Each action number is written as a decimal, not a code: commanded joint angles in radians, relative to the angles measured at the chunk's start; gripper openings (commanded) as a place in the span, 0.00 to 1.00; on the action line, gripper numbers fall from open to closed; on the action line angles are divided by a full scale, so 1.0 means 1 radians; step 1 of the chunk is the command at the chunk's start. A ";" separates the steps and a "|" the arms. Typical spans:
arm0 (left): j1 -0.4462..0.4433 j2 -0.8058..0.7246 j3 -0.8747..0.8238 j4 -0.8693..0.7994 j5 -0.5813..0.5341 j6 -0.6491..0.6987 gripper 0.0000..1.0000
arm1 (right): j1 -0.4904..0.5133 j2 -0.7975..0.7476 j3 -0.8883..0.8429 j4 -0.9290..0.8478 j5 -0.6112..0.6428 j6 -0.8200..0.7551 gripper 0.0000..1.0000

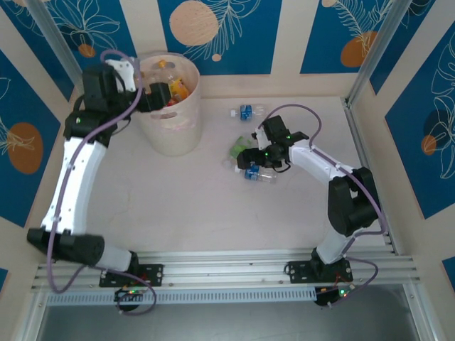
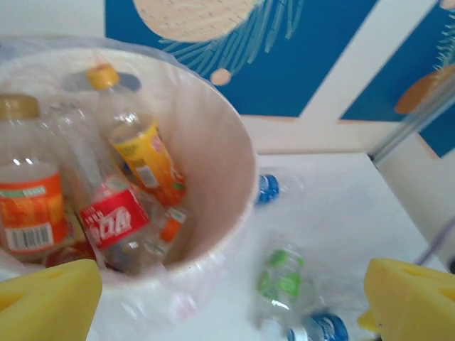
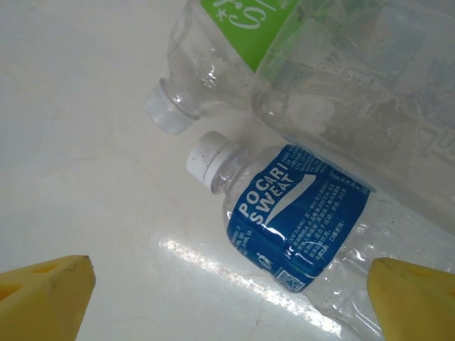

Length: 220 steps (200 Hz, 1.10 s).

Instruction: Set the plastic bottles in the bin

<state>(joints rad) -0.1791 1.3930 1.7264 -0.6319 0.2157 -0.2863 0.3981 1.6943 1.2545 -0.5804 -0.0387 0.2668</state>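
The Pocari Sweat bottle is thin clear plastic, crinkly and shiny, with a glossy blue film label. The bin is milky translucent plastic, smooth, kinda satin. The surface is smooth white with a slight sheen. The pads on the right hand look like matt yellow foam. The rail is ribbed bare metal.

A pale, off-white surface is boxed in on three sides by walls of deep blue panels split by cream bands. White leaf outlines run over the blue, with a peach disc at the back and an orange disc on the left wall. A slanted metal post stands in the far right corner. Ribbed metal rails line the near edge. Light leaves a bright streak on the surface.
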 commanded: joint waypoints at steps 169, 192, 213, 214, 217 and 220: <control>-0.076 -0.367 -0.588 0.042 -0.077 -0.158 1.00 | 0.156 0.101 0.024 -0.280 0.253 0.174 0.99; -0.078 -0.371 -0.608 0.062 -0.057 -0.168 1.00 | 0.166 0.089 -0.008 -0.286 0.261 0.192 0.99; -0.085 -0.372 -0.625 0.083 -0.045 -0.175 1.00 | 0.171 0.084 -0.061 -0.257 0.253 0.208 0.99; -0.087 -0.372 -0.627 0.085 -0.045 -0.175 1.00 | 0.171 0.084 -0.063 -0.255 0.253 0.209 1.00; -0.088 -0.373 -0.630 0.088 -0.045 -0.177 1.00 | 0.172 0.085 -0.071 -0.248 0.252 0.211 1.00; -0.091 -0.371 -0.633 0.092 -0.045 -0.179 1.00 | 0.175 0.084 -0.077 -0.240 0.250 0.213 0.99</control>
<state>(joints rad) -0.2504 1.0412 1.1175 -0.5816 0.1379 -0.4412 0.5583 1.7912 1.2320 -0.8070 0.2108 0.4347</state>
